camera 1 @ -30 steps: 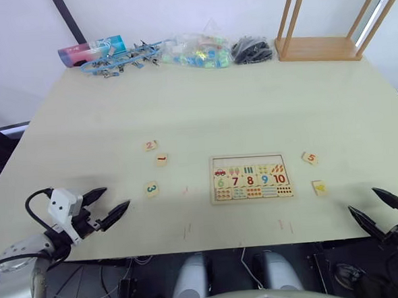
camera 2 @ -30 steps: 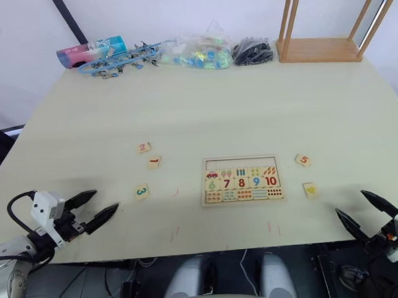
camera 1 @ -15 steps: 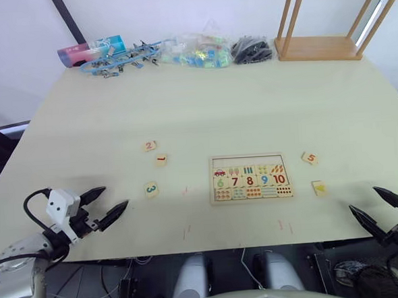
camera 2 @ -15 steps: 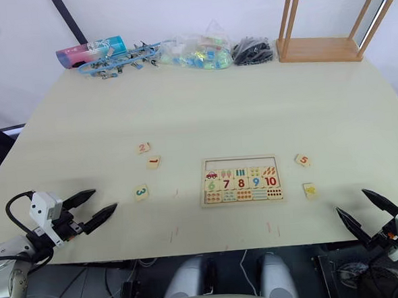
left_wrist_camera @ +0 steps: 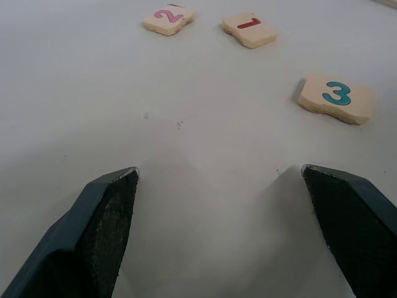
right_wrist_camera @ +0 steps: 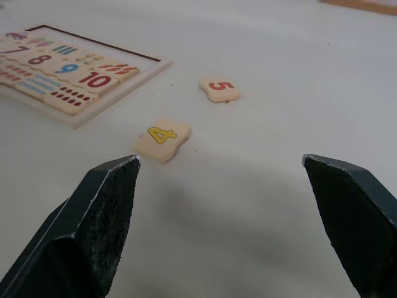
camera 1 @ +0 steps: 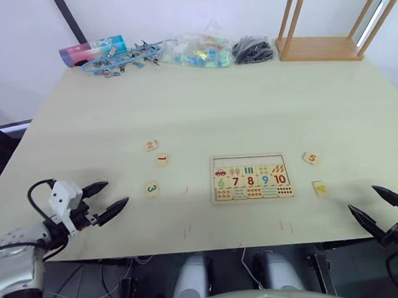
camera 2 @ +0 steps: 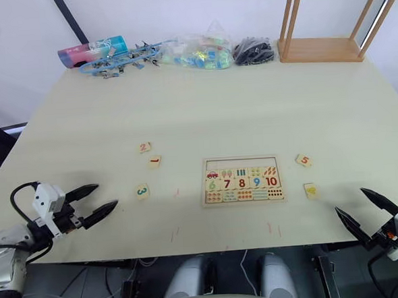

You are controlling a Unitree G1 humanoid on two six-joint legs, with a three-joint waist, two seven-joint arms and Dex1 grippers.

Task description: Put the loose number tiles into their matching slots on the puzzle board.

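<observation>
Nothing is placed yet: the top-row slots (camera 1: 248, 161) of the puzzle board (camera 1: 250, 177) look empty, and all five tiles lie loose on the desk (camera 1: 203, 101). Tiles 2 (camera 1: 150, 146), 1 (camera 1: 162, 160) and 3 (camera 1: 151, 189) sit at the board's 9 o'clock; tile 3 is nearest the left hand (camera 1: 103, 200), at its 2 o'clock. Tiles 5 (camera 1: 310, 158) and 4 (camera 1: 320, 188) lie at the board's 3 o'clock, tile 4 at the right hand's (camera 1: 380, 209) 10 o'clock. Both hands are spread wide, holding nothing.

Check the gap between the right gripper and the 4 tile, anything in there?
Nothing. In the right wrist view, bare table runs from the open right gripper to the 4 tile; the 5 tile lies beyond it.
</observation>
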